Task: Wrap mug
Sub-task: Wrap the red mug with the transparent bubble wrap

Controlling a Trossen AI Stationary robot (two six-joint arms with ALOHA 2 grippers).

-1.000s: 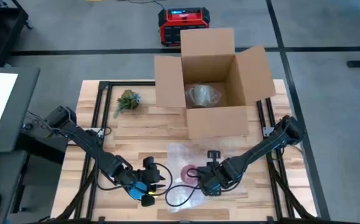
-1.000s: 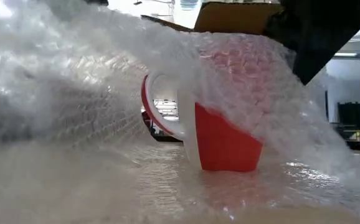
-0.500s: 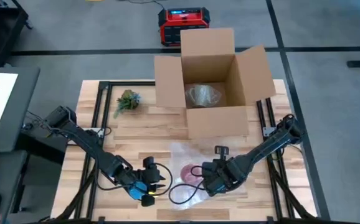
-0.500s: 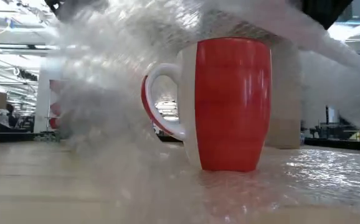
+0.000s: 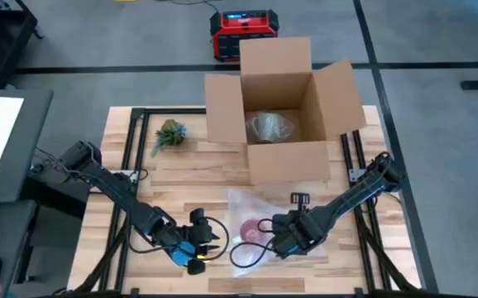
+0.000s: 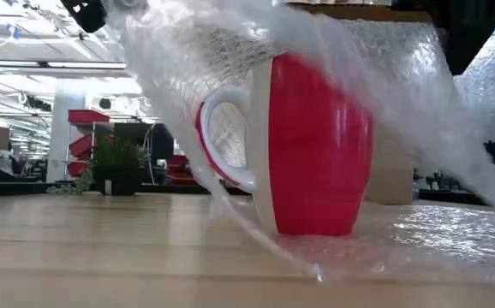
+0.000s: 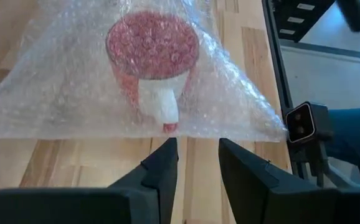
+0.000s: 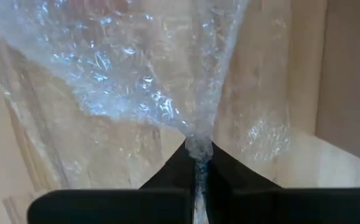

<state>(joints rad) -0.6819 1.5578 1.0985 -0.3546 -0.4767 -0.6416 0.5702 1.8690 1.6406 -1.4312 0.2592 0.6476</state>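
Wrap point(image 6: 333, 77) pinched in right gripper point(image 8: 198, 155) drapes mug point(image 6: 316, 145); left gripper point(image 7: 195, 158) gapes nearby.

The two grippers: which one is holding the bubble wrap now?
The right gripper, shut on a gathered edge of the bubble wrap over the red mug. The left gripper is open, holding nothing.

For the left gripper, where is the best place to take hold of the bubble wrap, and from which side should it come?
Probably the loose edge of the bubble wrap that hangs just in front of the open left gripper, below the mug handle. It should come level from the left, low over the table. That edge looks thin and free there, while the right gripper already pinches the opposite side, pulling the sheet up over the mug.
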